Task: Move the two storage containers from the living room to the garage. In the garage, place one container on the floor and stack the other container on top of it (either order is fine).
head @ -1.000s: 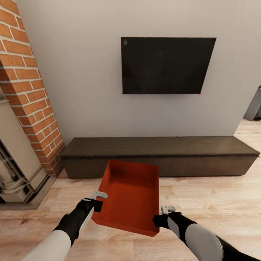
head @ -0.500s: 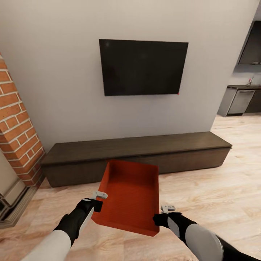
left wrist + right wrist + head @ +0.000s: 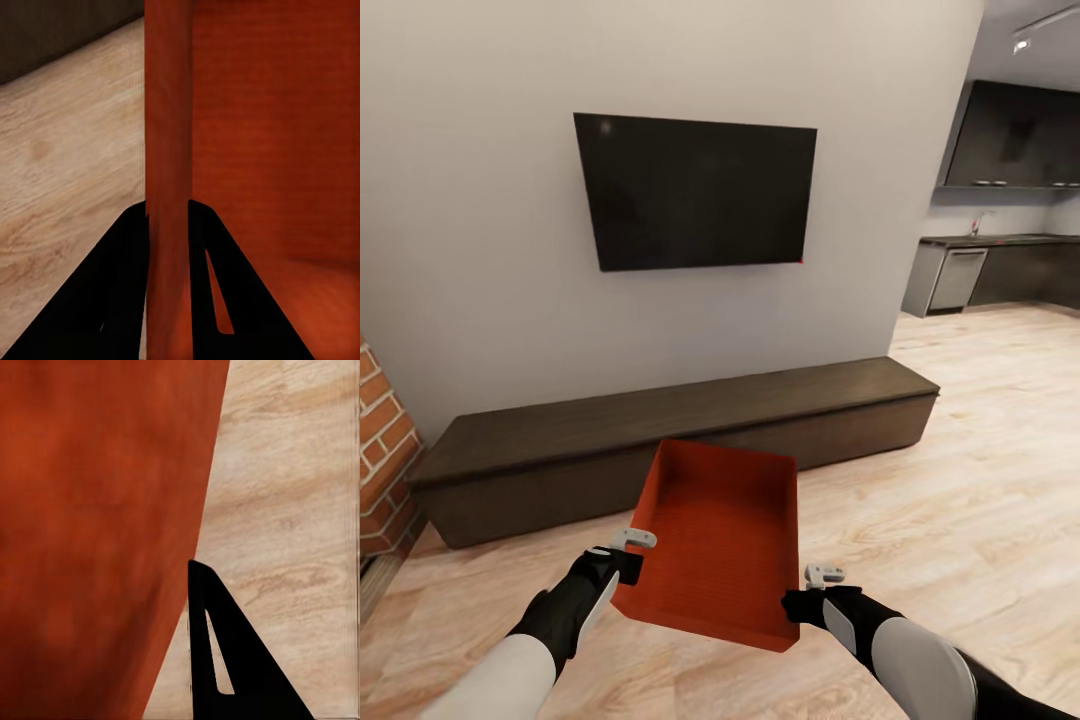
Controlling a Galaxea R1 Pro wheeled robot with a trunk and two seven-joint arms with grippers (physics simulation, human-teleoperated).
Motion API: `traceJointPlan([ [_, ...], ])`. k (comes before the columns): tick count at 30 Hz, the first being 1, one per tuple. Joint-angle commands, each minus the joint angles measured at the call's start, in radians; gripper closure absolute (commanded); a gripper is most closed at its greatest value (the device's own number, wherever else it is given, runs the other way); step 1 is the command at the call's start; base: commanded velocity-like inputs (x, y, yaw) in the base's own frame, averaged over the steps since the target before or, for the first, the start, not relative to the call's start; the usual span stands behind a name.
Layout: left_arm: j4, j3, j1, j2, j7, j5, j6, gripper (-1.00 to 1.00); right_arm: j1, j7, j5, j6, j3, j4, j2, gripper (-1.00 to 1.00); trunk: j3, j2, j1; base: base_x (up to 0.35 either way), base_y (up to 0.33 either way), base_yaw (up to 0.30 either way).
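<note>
One orange-red storage container [image 3: 720, 540] hangs tilted above the pale wood-plank floor of the living room, carried between both arms. My left gripper [image 3: 628, 558] is shut on its left wall; in the left wrist view the two dark fingers [image 3: 120, 262] straddle that thin wall [image 3: 169, 135]. At the bin's near right corner, my right gripper [image 3: 807, 592] clamps the right wall. In the right wrist view one finger [image 3: 217, 652] lies outside the orange side [image 3: 97, 532] and the other is hidden behind it. The bin is empty.
Ahead, a long dark low cabinet [image 3: 660, 430] runs under a black wall TV [image 3: 695, 190] on the grey wall. The red-brick fireplace [image 3: 380, 440] edges in at the left. To the right, wood floor [image 3: 980, 470] leads to a dark kitchen [image 3: 1000, 260].
The whole view has swung to the right: the fireplace has slid off to the left and the kitchen has come into sight. The container and both grippers keep the same hold.
</note>
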Motion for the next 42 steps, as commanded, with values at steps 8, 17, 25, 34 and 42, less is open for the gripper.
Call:
traceJointPlan([
  [8, -0.002, -0.006, 0.0, 0.001, -0.034, 0.026, 0.004, 1.0, 0.001, 0.002, 0.011, 0.008, -0.01, -0.006, -0.002, 1.0, 0.005, 0.0, 0.0, 0.0, 0.0, -0.187],
  [17, 0.0, -0.006, 0.0, 0.001, -0.034, 0.026, 0.003, 1.0, 0.001, 0.007, 0.009, -0.011, -0.009, -0.005, 0.0, 1.0, 0.008, 0.0, 0.0, 0.0, 0.0, -0.075],
  [25, 0.0, -0.005, 0.0, 0.001, -0.034, 0.026, 0.003, 1.0, 0.001, 0.009, 0.009, -0.013, -0.009, -0.005, -0.001, 1.0, 0.017, 0.0, 0.0, 0.0, 0.0, -0.234],
  [34, 0.0, -0.005, 0.0, 0.001, -0.034, 0.026, 0.004, 1.0, 0.001, 0.009, 0.009, -0.014, -0.01, -0.005, 0.001, 1.0, 0.027, 0.0, 0.0, 0.0, 0.0, -0.241],
  [42, 0.0, -0.005, 0.0, 0.001, -0.034, 0.026, 0.003, 1.0, 0.001, 0.009, 0.009, -0.014, -0.01, -0.005, 0.001, 1.0, 0.036, 0.0, 0.0, 0.0, 0.0, -0.242],
])
